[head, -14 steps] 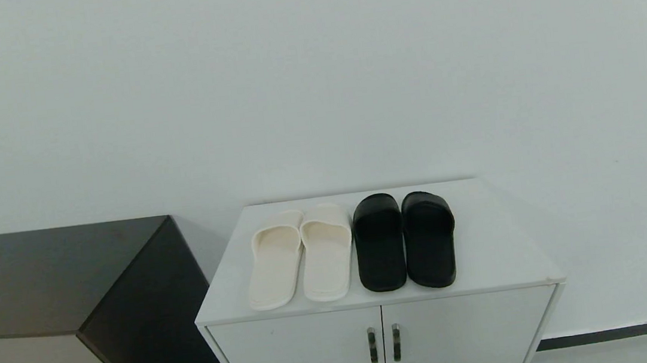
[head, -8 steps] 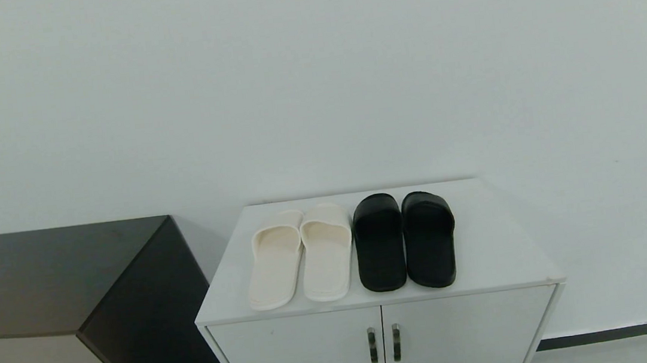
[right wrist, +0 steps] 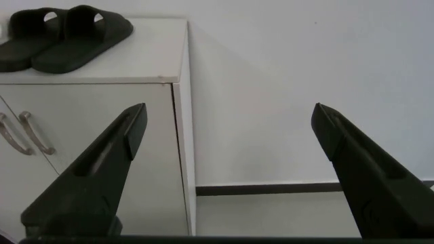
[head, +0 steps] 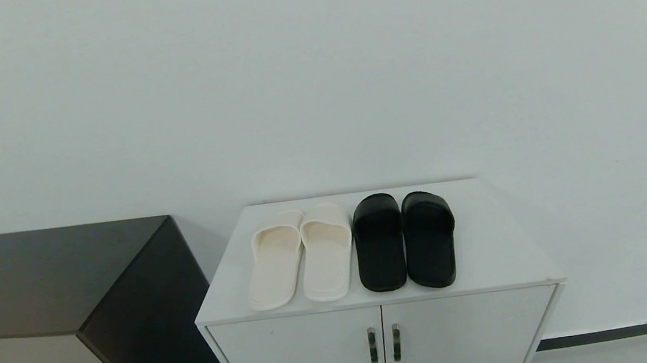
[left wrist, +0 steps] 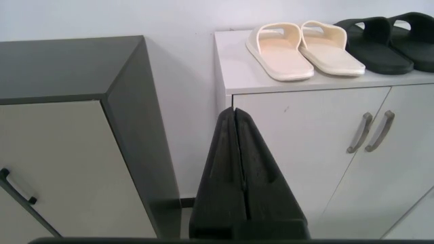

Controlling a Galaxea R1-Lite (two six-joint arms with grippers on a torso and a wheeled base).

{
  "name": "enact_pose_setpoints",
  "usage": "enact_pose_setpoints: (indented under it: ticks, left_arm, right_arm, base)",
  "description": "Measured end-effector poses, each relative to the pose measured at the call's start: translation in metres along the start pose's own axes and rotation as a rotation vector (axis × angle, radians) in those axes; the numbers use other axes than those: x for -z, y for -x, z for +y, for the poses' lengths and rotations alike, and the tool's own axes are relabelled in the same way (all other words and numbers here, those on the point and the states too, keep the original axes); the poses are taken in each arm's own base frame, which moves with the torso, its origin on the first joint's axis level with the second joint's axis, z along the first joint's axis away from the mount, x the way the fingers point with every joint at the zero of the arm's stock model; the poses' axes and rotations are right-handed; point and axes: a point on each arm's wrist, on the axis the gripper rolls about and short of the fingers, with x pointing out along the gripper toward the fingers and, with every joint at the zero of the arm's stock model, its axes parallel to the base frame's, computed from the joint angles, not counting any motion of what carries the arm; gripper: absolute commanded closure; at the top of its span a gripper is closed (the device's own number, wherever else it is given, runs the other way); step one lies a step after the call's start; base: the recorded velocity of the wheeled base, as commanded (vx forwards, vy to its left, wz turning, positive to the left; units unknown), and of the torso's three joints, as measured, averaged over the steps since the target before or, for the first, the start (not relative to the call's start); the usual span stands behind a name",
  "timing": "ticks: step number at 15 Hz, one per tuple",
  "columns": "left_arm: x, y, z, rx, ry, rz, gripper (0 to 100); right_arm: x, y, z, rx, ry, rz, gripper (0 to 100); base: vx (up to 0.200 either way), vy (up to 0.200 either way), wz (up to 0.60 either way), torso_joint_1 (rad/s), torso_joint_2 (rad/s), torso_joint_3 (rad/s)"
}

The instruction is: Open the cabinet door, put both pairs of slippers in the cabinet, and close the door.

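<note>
A white two-door cabinet (head: pixel 293 353) stands against the wall, both doors shut, with two metal handles (head: pixel 384 343) at the middle seam. On its top lie a cream pair of slippers (head: pixel 300 256) to the left and a black pair of slippers (head: pixel 405 240) to the right, side by side. My left gripper (left wrist: pixel 234 115) is shut with nothing in it, low in front of the cabinet's left front corner (left wrist: pixel 227 102). My right gripper (right wrist: pixel 229 115) is open and empty, off the cabinet's right front corner (right wrist: pixel 178 85). The right wrist view also has the black slippers (right wrist: pixel 64 27) and door handles (right wrist: pixel 27 132).
A dark-topped cabinet (head: pixel 57 275) with pale drawer fronts stands close to the left of the white cabinet. A white wall (head: pixel 313 86) rises behind both. Bare floor with a dark skirting strip (head: pixel 616 334) lies to the right.
</note>
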Motion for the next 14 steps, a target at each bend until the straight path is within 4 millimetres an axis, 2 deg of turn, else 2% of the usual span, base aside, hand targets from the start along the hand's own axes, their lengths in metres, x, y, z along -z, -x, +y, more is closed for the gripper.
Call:
enact_pose_setpoints:
  ticks: [4, 5, 6, 7, 9, 10, 11, 12, 14]
  left_arm:
    - [0.0, 0.0, 0.0, 0.0, -0.001, 0.0, 100]
    - [0.0, 0.0, 0.0, 0.0, -0.002, 0.0, 100]
    - [0.0, 0.0, 0.0, 0.0, -0.002, 0.0, 100]
    - [0.0, 0.0, 0.0, -0.001, 0.003, 0.0, 100]
    - [0.0, 0.0, 0.0, 0.001, 0.015, 0.0, 100]
    - [0.0, 0.0, 0.0, 0.003, 0.016, 0.0, 100]
    - [0.0, 0.0, 0.0, 0.003, 0.016, 0.0, 100]
    - [0.0, 0.0, 0.0, 0.003, 0.016, 0.0, 100]
    - [0.0, 0.0, 0.0, 0.003, 0.016, 0.0, 100]
  right_arm:
    - [-0.002, 0.0, 0.0, 0.005, 0.005, -0.01, 0]
    - [-0.011, 0.001, -0.001, 0.016, -0.028, -0.041, 0]
    - [-0.027, 0.004, -0.003, 0.026, -0.076, -0.083, 0]
    - [-0.054, 0.01, -0.005, 0.026, -0.115, -0.13, 0]
    - [-0.119, 0.017, -0.011, -0.001, -0.142, -0.191, 0]
    - [-0.151, 0.01, -0.013, -0.042, -0.151, -0.19, 0]
    - [-0.173, -0.006, -0.014, -0.093, -0.166, -0.161, 0]
    - [-0.187, -0.028, -0.012, -0.148, -0.193, -0.119, 0]
    - [-0.2, -0.078, 0.002, -0.287, -0.248, -0.016, 0]
  base:
    - [0.0, 0.0, 0.0, 0.0, 0.0, 0.0]
    - [0.0, 0.0, 0.0, 0.0, 0.0, 0.0]
    - [0.0, 0.0, 0.0, 0.0, 0.0, 0.0]
    - [0.0, 0.0, 0.0, 0.0, 0.0, 0.0]
    - [0.0, 0.0, 0.0, 0.0, 0.0, 0.0]
    - [0.0, 0.0, 0.0, 0.0, 0.0, 0.0]
    - [0.0, 0.0, 0.0, 0.0, 0.0, 0.0]
    - [0.0, 0.0, 0.0, 0.0, 0.0, 0.0]
    - [0.0, 0.0, 0.0, 0.0, 0.0, 0.0]
